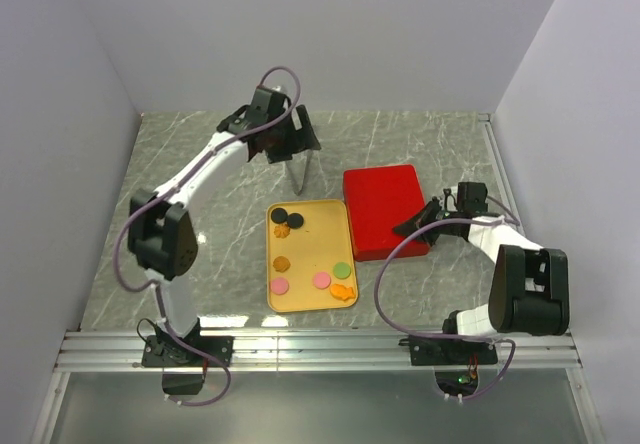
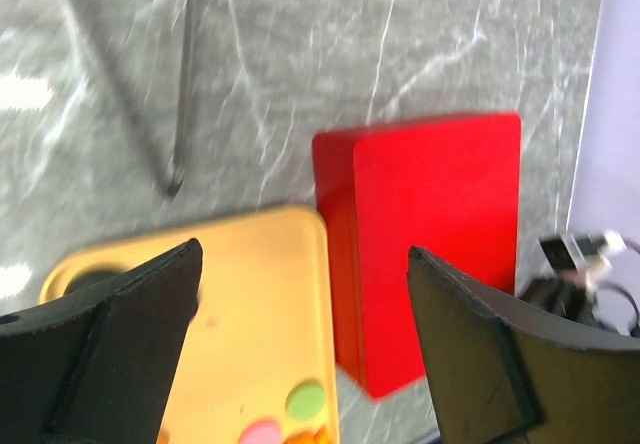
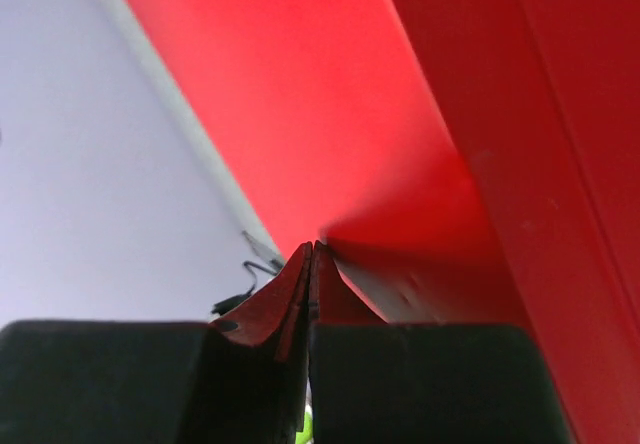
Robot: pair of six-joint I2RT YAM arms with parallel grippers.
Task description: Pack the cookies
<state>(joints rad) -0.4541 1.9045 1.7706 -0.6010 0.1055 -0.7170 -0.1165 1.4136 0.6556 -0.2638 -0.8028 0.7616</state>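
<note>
Several cookies (image 1: 283,263) lie on a yellow tray (image 1: 312,210): black and orange ones at its far left, brown and pink on the left, and pink, green (image 1: 342,270) and orange near the front right. My left gripper (image 1: 303,177) hangs open and empty above the table just behind the tray. In the left wrist view its jaws (image 2: 305,264) stand wide over the tray (image 2: 260,284), with the green cookie (image 2: 306,400) below. A red box (image 1: 385,209) sits right of the tray. My right gripper (image 1: 410,226) is shut, its tips (image 3: 313,249) pressed against the red box (image 3: 400,114).
Grey marbled table (image 1: 200,164) between white walls; the right wall (image 1: 570,114) runs close behind the right arm. A metal rail (image 1: 320,349) carries both arm bases at the near edge.
</note>
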